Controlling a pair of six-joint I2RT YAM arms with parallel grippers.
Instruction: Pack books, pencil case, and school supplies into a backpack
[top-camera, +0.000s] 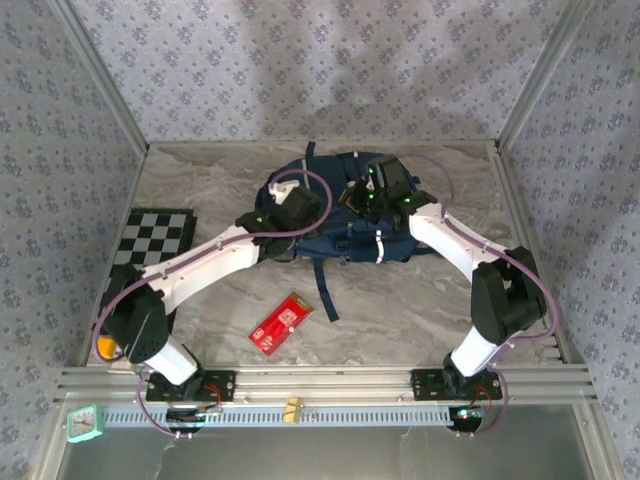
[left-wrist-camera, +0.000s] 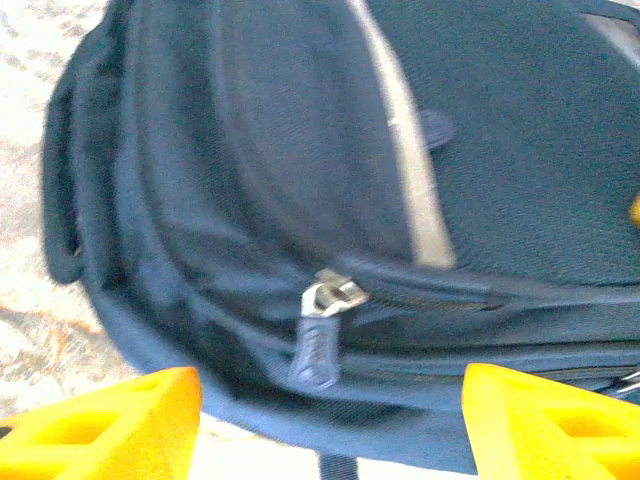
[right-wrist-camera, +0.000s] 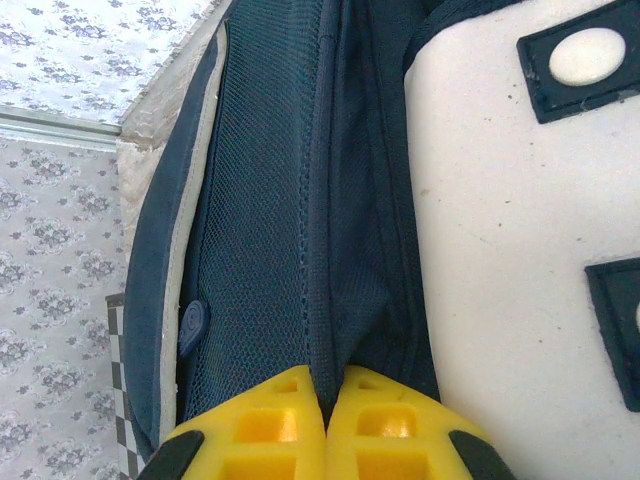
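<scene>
Left wrist shows a zipper pull (left-wrist-camera: 318, 345) beyond spread left jaws (right wrist: right jaws pinching backpack (right-wrist-camera: 260, 250) fabric).

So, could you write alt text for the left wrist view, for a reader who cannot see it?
A navy backpack lies close under the camera, its metal zipper pull hanging at the middle. The left gripper has its two yellow fingers apart, one at each lower corner.
</scene>
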